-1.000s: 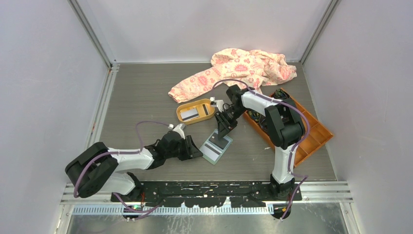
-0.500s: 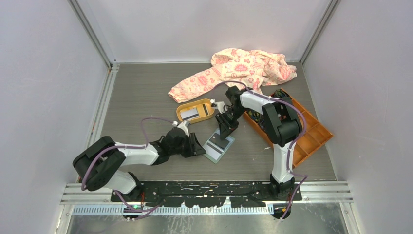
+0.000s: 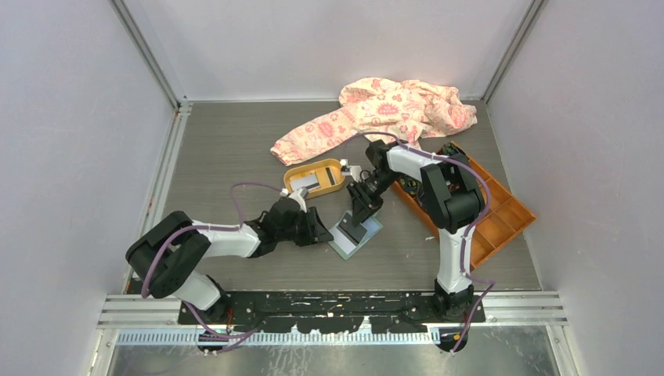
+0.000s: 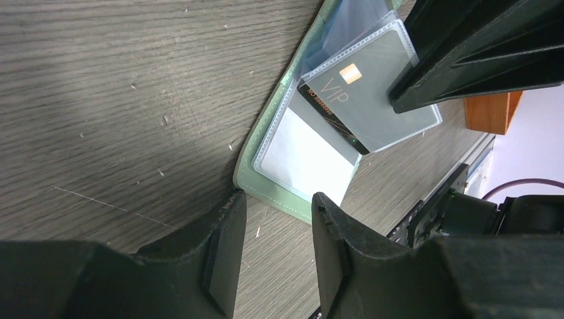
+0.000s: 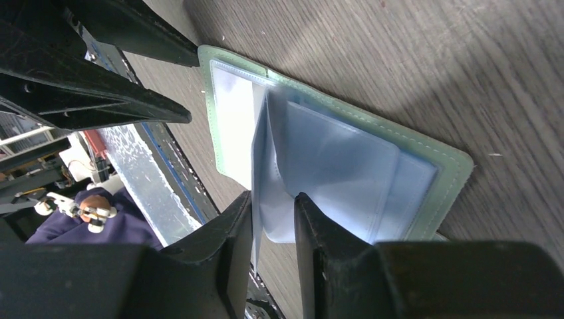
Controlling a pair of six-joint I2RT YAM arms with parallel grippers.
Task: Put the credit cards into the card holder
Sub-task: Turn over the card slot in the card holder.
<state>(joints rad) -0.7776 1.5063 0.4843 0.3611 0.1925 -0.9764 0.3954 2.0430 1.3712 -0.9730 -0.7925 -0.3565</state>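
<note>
While right fingers [image 5: 219,266] stand part open around clear sleeve [image 5: 332,166] of card holder [image 5: 455,183], left fingers [image 4: 219,259] spread beside its edge.

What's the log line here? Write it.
left fingers open by card holder | right fingers part open around its sleeve | one card sleeved | another card in tray

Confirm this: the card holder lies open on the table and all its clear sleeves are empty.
Not all are empty. The card holder lies open on the table, but one clear sleeve holds a grey VIP card, as the left wrist view shows.
</note>
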